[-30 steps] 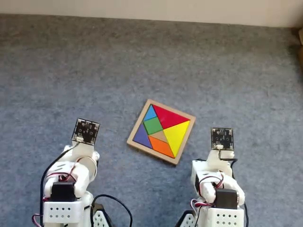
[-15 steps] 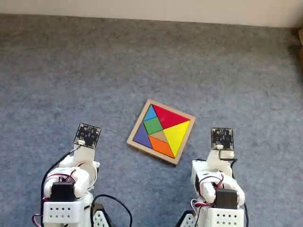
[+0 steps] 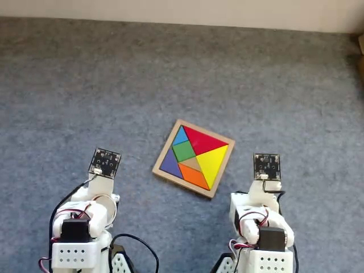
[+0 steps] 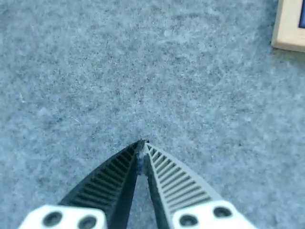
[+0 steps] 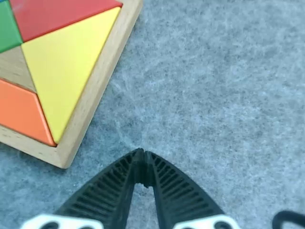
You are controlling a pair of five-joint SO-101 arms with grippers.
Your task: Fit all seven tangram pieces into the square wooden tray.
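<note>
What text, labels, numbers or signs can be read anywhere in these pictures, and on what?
No text can be read.
Tray and its coloured pieces: plain, no print.
Left arm's black board and right arm's black board: any marks are too small to read.
Carpet: no signs or labels.

table [image 3: 85, 74]: grey, carpet-like cover | lying on it: square wooden tray [image 5: 81, 109], near middle
</note>
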